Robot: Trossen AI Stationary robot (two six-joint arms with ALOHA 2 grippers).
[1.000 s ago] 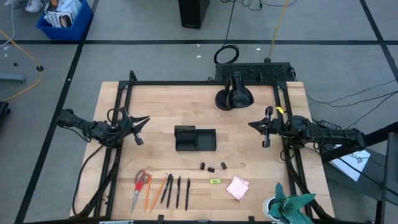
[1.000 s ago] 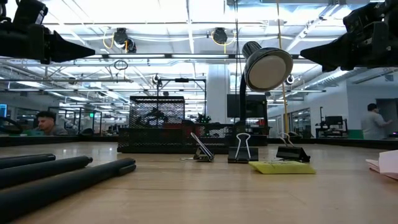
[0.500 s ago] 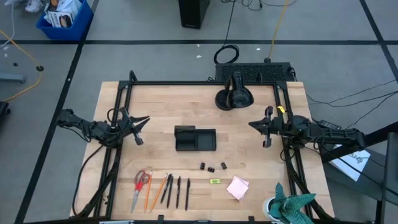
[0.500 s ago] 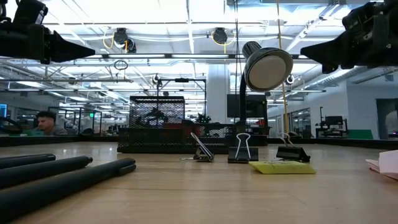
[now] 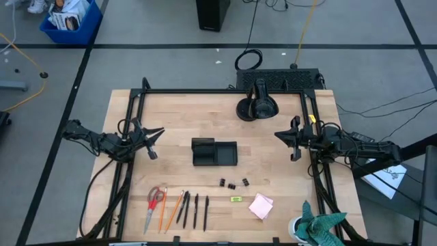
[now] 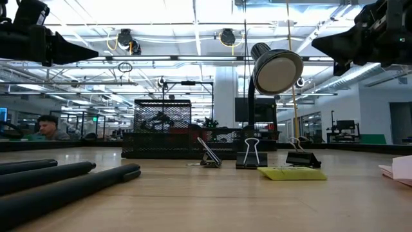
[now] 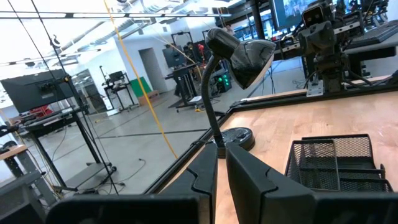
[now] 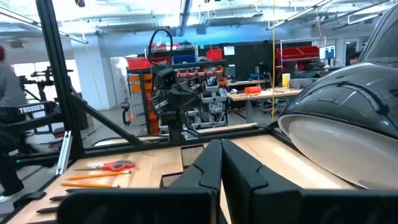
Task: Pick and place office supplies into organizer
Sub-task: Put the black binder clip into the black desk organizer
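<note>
The black organizer (image 5: 214, 152) stands at the table's middle. Along the near edge lie red-handled scissors (image 5: 155, 200), orange pencils (image 5: 171, 208), black pens (image 5: 194, 209), binder clips (image 5: 234, 184), a yellow-green piece (image 5: 235, 199) and a pink pad (image 5: 261, 205). My left gripper (image 5: 161, 130) hovers slightly open and empty, left of the organizer. My right gripper (image 5: 276, 134) hovers shut and empty, right of it. Both are high above the table in the low view, the left gripper (image 6: 93, 51) and the right gripper (image 6: 315, 45).
A black desk lamp stands on its round base (image 5: 256, 108) at the far middle, its head (image 6: 277, 69) over the table. A teal plant in a white pot sits at the near right corner. Black frame rails (image 5: 133, 116) run along the table's sides. A person (image 6: 45, 127) sits beyond the table.
My right gripper has gone up a little and stays shut. Nothing on the table has moved.
</note>
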